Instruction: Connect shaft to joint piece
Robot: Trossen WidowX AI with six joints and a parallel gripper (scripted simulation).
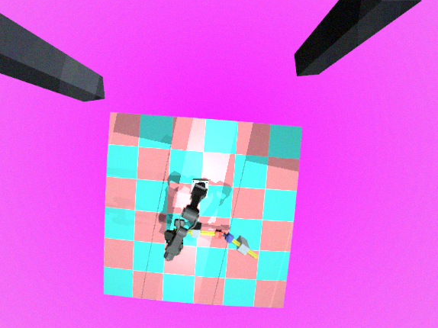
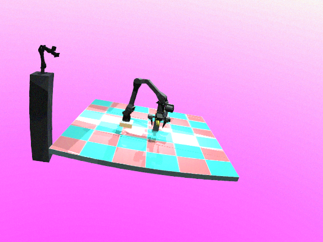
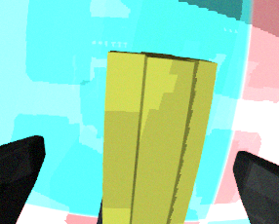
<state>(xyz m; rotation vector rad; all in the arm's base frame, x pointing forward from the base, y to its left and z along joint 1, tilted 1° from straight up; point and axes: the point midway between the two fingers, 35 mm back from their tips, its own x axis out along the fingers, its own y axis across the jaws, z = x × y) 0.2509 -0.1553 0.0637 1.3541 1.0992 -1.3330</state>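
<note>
A yellow shaft point(image 1: 207, 233) point(image 3: 158, 185) runs through the left block point(image 1: 195, 233) point(image 2: 155, 128). A red piece point(image 1: 218, 233) is at its right end. A blue piece point(image 1: 229, 238) sits beside the red one, on the end of the angled yellow shaft point(image 1: 252, 252) in the right block point(image 1: 243, 248). The red and blue pieces are close together; the opening and any gap between them are too small to tell. My gripper point(image 2: 157, 125) point(image 3: 140, 156) is open around the left shaft's free end, one finger on each side, with space between each fingertip and the shaft. The arm hides this end in the top view.
The checkered table point(image 1: 122, 282) point(image 2: 194, 163) carries everything. My arm's base point(image 1: 194, 186) point(image 2: 126, 124) stands behind the blocks. A dark pillar point(image 2: 39, 118) with another arm on top stands beyond the table's edge. Two dark pillars point(image 1: 49, 65) point(image 1: 343, 30) show in the top view.
</note>
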